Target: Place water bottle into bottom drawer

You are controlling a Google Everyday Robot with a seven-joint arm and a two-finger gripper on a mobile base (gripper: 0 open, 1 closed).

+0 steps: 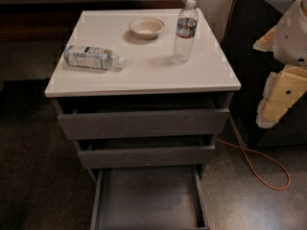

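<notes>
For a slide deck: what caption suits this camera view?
Slim clear ribbed water bottle stands on the white cabinet top; lowest grey drawer open below; gripper hangs at the right edge.

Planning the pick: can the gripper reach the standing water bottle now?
Probably yes: the gripper sits right of the cabinet, the water bottle stands nearest that edge, and the bowl and lying bottle are further left.

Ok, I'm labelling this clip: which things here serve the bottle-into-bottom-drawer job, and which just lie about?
For the job: slim clear ribbed water bottle, white cap, upright on the cabinet; open lowest grey drawer; cream gripper, right edge, beside the cabinet.
Lying about: clear bottle with wide white-and-blue label, on its side; shallow cream bowl; orange floor cable.
</notes>
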